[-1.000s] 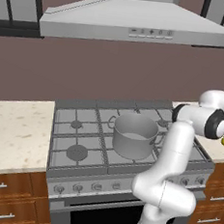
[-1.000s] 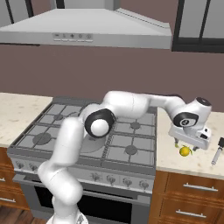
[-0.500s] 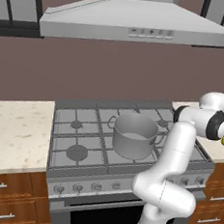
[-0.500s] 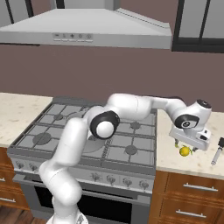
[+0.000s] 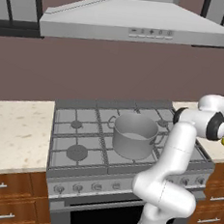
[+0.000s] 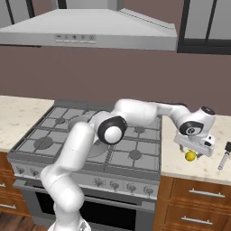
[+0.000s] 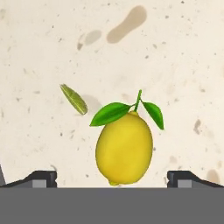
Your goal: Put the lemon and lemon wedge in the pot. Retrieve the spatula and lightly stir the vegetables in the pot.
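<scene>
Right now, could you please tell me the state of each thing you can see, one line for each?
lemon: lying on the counter, two green leaves on its stem, not gripped.
lemon wedge: lying on the counter beside the lemon, apart from it.
pot: upright on the stove, no lid, nothing visible inside.
gripper: open, above the lemon, one fingertip on each side of it.
dark utensil: lying on the counter, untouched.

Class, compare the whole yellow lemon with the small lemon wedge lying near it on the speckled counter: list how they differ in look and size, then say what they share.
The plump yellow lemon is far bigger than the thin greenish lemon wedge. The lemon is a rounded whole fruit with a stem and two green leaves; the wedge is a flat sliver with none. The lemon sits between the open jaws; the wedge lies off to one side, apart from it. Both rest on the pale speckled counter.
</scene>
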